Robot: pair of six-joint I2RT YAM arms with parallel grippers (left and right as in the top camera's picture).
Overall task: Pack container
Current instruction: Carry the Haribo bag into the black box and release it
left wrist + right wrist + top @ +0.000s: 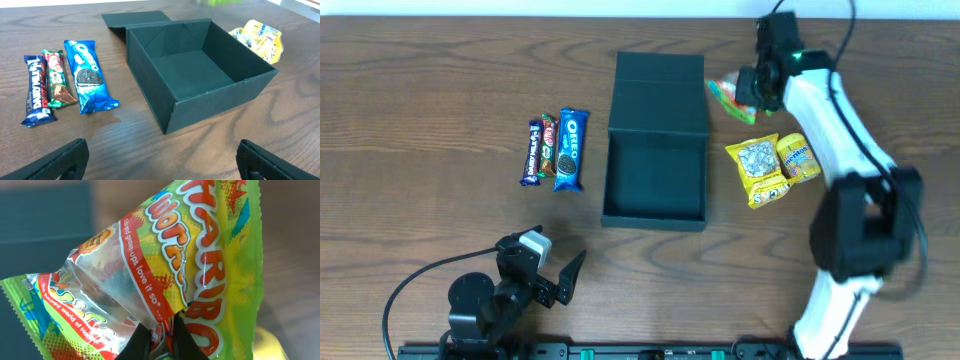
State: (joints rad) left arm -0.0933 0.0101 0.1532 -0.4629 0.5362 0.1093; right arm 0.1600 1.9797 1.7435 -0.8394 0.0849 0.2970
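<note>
Container [655,170] open, empty; Haribo bag [165,265] clamped by right gripper [162,332], transfer inside required next; left gripper [165,160] parted.

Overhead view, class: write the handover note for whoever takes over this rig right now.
Left gripper: open, holding nothing, parked in front of the container.
Right gripper: shut on the Haribo bag, just right of the container's open lid.
The container is empty. Three bars lie to its left, two yellow packets to its right.
Done: bag gripped.
Left: put the bag and the other five snacks in, then probably close the lid.
</note>
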